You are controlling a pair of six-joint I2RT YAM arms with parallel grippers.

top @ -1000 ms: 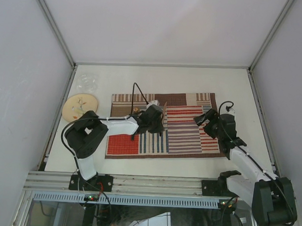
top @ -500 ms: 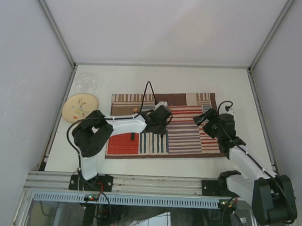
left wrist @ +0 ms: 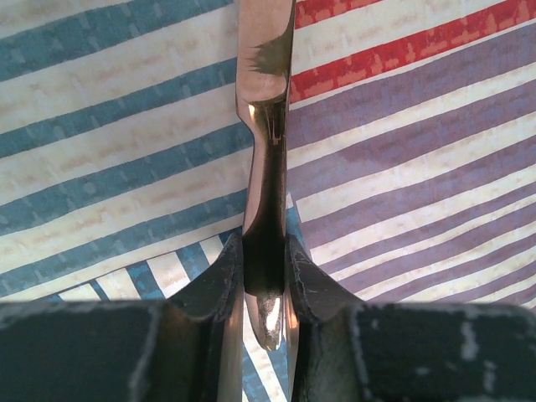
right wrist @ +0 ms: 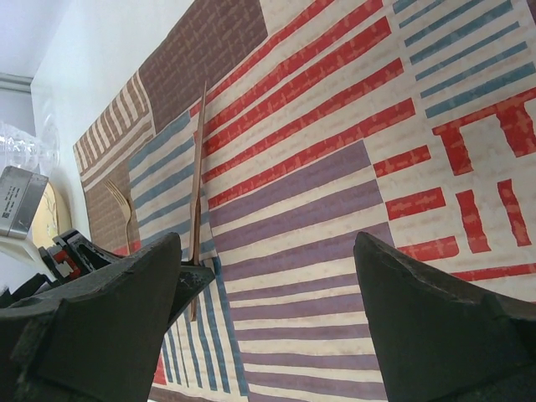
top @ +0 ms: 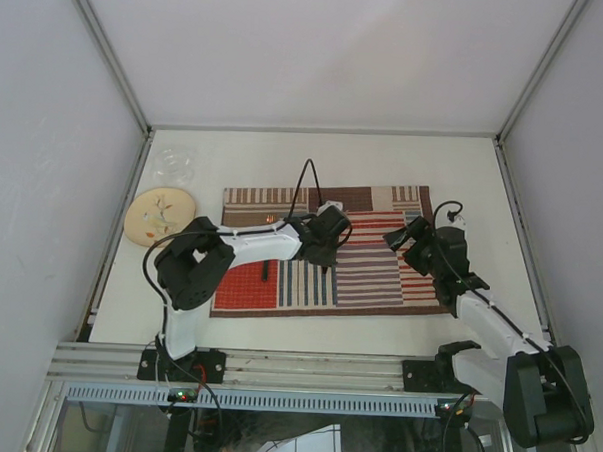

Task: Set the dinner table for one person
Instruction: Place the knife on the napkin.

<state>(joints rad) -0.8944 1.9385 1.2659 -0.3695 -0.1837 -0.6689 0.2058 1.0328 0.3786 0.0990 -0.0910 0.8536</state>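
Note:
The white dinner table (top: 315, 157) carries a striped patchwork placemat (top: 379, 274). My left gripper (top: 324, 251) is over the placemat's middle, shut on the handle of a copper-coloured knife (left wrist: 266, 126) held just above the cloth. The grip (left wrist: 265, 268) is near the handle's end, and the blade points away. In the right wrist view the knife (right wrist: 198, 167) stands on edge beside a gold fork (right wrist: 124, 211) lying on the mat. My right gripper (top: 403, 239) is open and empty over the placemat's right part, and its jaws (right wrist: 268, 243) stand wide apart.
A cream plate with a floral print (top: 160, 216) lies on the table left of the placemat. A clear glass vessel (top: 174, 164) stands behind it. Aluminium rails edge the table.
My left gripper has turned a little in place with the knife in it. The right arm has barely moved.

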